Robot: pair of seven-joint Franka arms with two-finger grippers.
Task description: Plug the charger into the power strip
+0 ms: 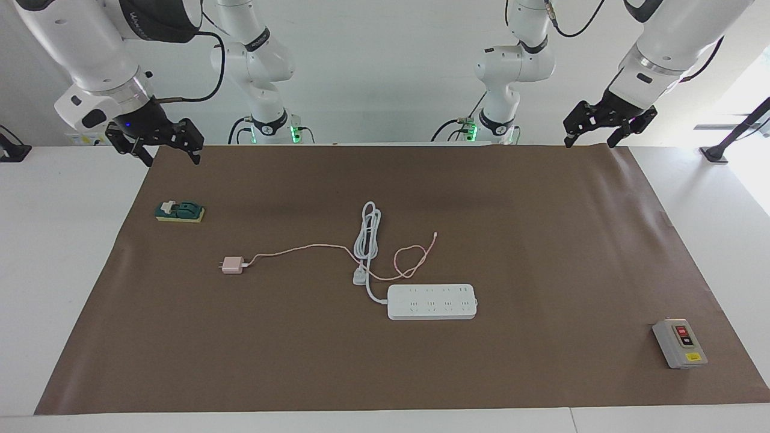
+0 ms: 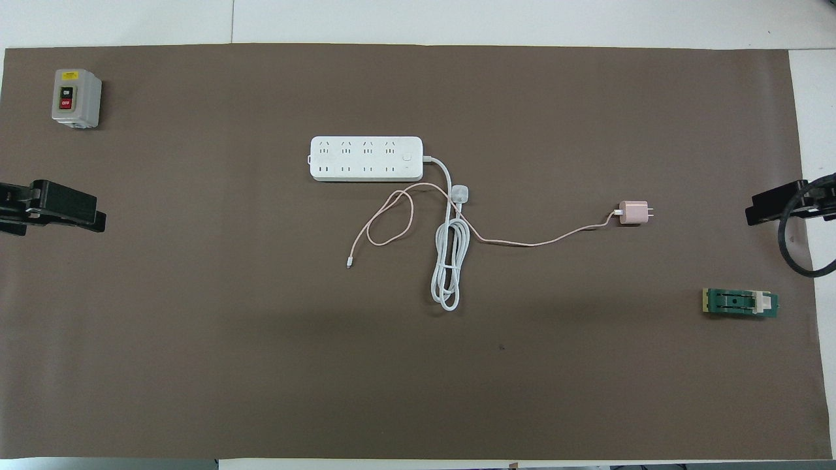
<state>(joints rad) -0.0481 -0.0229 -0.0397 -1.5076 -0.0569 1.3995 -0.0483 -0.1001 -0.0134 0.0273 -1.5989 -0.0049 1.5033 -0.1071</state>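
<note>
The power strip (image 1: 432,301) (image 2: 366,158), a flat white bar with two rows of sockets, lies on the brown mat near the table's middle. Its thick white cord is coiled beside it and ends in a white plug (image 1: 359,277) (image 2: 459,193). The charger (image 1: 231,265) (image 2: 632,212), a small pink cube, lies unplugged toward the right arm's end. Its thin pink cable (image 1: 301,248) loops across the white cord. My right gripper (image 1: 170,153) (image 2: 761,212) hangs open and empty over the mat's edge at its own end. My left gripper (image 1: 591,141) (image 2: 78,212) waits open and empty over the other end.
A grey box with red and black buttons (image 1: 680,343) (image 2: 76,98) stands at the mat's corner toward the left arm's end, farther from the robots than the strip. A green and yellow block (image 1: 180,211) (image 2: 740,303) lies under the right gripper's side, nearer to the robots than the charger.
</note>
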